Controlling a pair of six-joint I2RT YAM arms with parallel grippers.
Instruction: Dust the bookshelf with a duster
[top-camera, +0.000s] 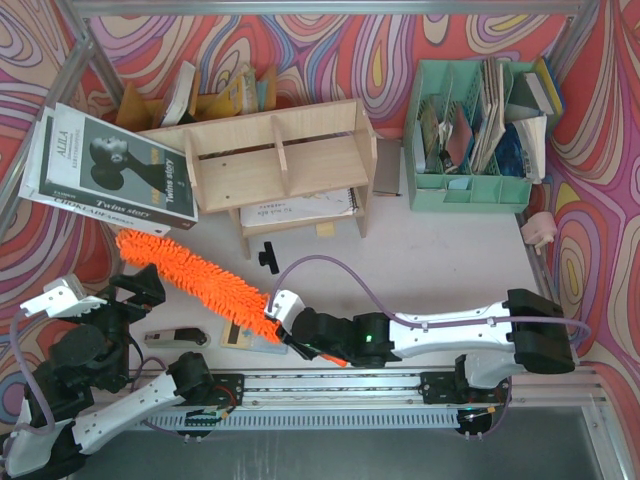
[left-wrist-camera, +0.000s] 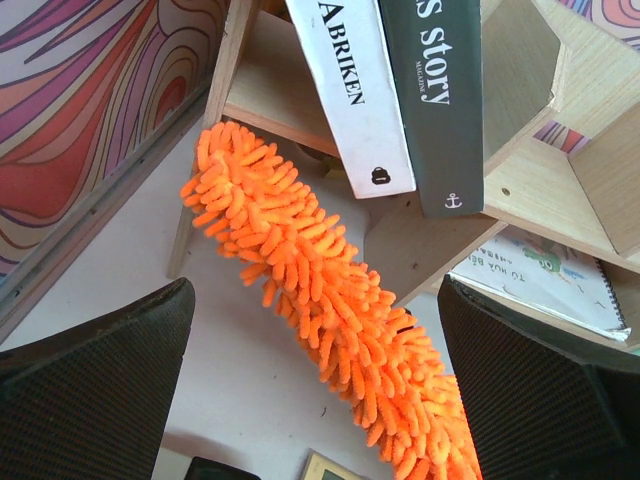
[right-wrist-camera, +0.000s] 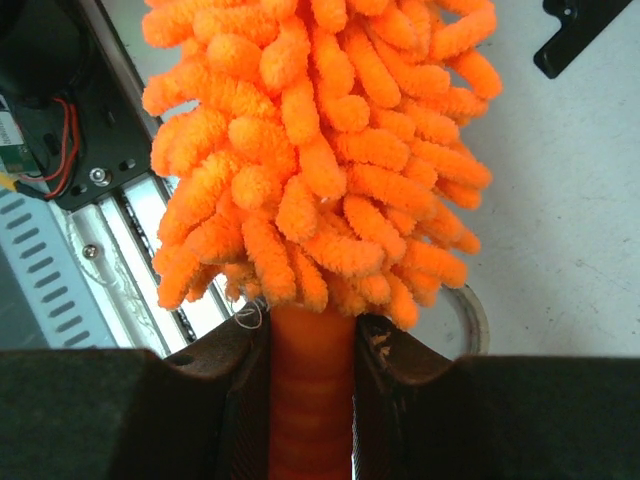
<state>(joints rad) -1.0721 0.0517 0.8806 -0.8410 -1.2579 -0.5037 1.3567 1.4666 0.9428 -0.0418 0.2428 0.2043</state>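
Left claw (top-camera: 138, 288) sits at the near-left corner of the counter (top-camera: 440, 265). Its fingers (left-wrist-camera: 110, 390) are spread wide and hold nothing, and the orange pile shows through the gap. Two large books (top-camera: 110, 165) lean off the left end of the bookshelf (top-camera: 275, 150), overhanging its edge. The duster (top-camera: 195, 280) runs diagonally from under that overhang, near the shelf's left side panel, back toward centre near edge. I cannot tell whether its tip touches the panel. The bookshelf stands mid-counter toward the back wall. A small black part (top-camera: 267, 255) lies between its front edge and the brush. Right claw (top-camera: 285, 320) is clamped on the duster's smooth handle just below the fluffy head, fingers (right-wrist-camera: 235, 400) pressed on both sides. Bare counter lies open right of the brush, in front of the shelf. The mint organiser (top-camera: 470, 190) fills the far-right corner.
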